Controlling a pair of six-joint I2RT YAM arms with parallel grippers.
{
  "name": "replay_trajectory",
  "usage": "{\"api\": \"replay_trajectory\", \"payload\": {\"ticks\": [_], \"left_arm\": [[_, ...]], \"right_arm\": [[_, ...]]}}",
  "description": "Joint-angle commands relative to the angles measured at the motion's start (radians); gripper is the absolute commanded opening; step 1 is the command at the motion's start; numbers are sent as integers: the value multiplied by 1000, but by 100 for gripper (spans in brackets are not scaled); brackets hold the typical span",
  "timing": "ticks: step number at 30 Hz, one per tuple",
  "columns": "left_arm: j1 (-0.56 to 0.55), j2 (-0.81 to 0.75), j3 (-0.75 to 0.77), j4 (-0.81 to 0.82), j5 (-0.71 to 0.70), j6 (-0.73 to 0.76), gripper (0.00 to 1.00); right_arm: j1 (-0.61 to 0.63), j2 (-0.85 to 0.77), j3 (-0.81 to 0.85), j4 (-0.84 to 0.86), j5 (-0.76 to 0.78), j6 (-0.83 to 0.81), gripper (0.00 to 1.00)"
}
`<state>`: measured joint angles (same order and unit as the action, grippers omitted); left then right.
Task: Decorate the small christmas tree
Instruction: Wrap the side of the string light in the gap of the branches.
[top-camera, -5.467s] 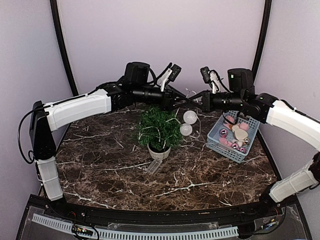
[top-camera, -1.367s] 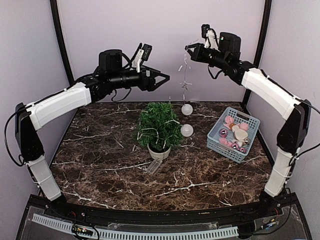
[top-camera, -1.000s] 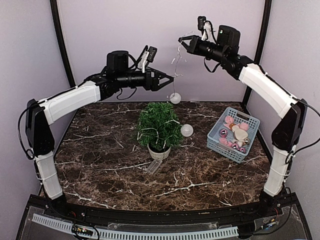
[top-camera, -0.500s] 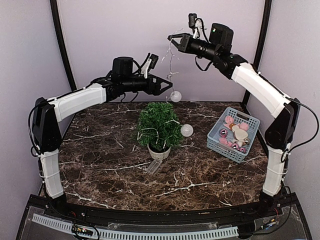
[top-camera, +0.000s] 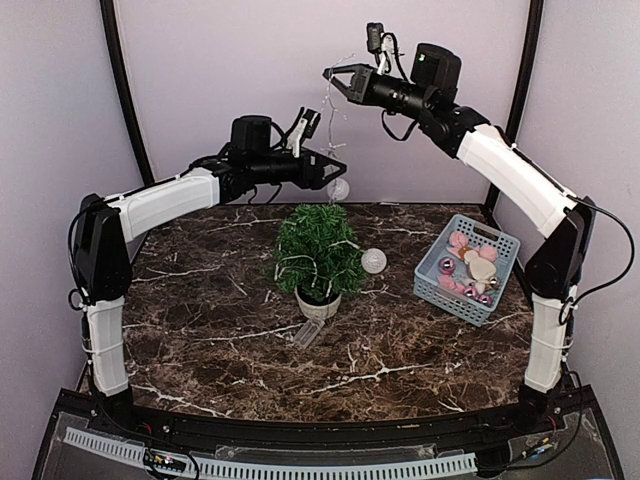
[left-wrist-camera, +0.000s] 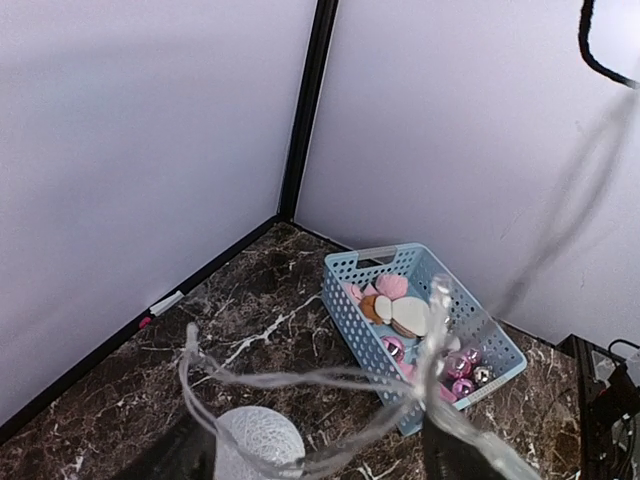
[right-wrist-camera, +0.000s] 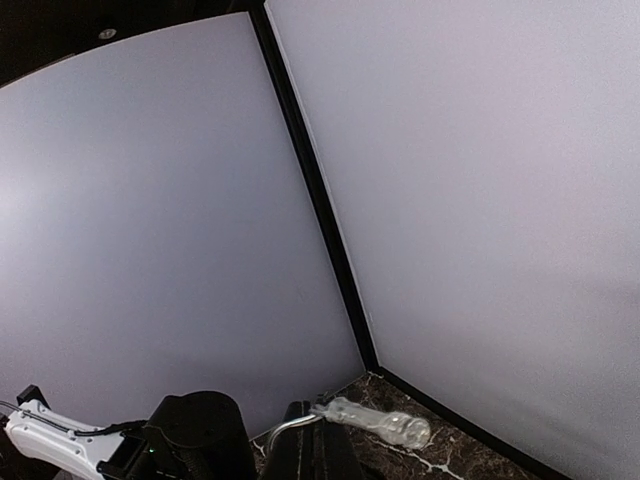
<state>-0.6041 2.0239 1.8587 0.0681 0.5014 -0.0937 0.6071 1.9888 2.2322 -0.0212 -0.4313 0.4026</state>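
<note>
The small christmas tree (top-camera: 318, 254) stands mid-table in a pale pot (top-camera: 318, 304). My right gripper (top-camera: 335, 80) is high above it, shut on a light string (top-camera: 331, 120) that hangs down; in the right wrist view (right-wrist-camera: 325, 445) the wire and a clear bulb (right-wrist-camera: 385, 424) stick out of the closed jaws. My left gripper (top-camera: 338, 169) is open just above and behind the treetop, with the string's strands (left-wrist-camera: 330, 380) running between its fingers (left-wrist-camera: 187, 452). One white ball (top-camera: 339, 189) hangs by it, also seen in the left wrist view (left-wrist-camera: 258, 442). A second ball (top-camera: 373, 261) rests against the tree's right side.
A blue basket (top-camera: 467, 268) with pink, white and silver ornaments sits at the right; it also shows in the left wrist view (left-wrist-camera: 420, 318). A clear plastic piece (top-camera: 308, 333) lies in front of the pot. Walls close the table's back and sides.
My right gripper has risen and moved left with the string, lifting one white ball off the table. My left gripper has moved left, under the string, to above the treetop.
</note>
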Motion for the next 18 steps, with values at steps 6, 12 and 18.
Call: {"api": "replay_trajectory", "payload": {"ticks": [6, 12, 18], "left_arm": [[0, 4, 42, 58, -68, 10, 28], [6, -12, 36, 46, -182, 20, 0], [27, -106, -68, 118, -321, 55, 0]], "right_arm": [[29, -7, 15, 38, -46, 0, 0], [37, -42, -47, 38, -49, -10, 0], [64, -98, -136, 30, -56, -32, 0]]}}
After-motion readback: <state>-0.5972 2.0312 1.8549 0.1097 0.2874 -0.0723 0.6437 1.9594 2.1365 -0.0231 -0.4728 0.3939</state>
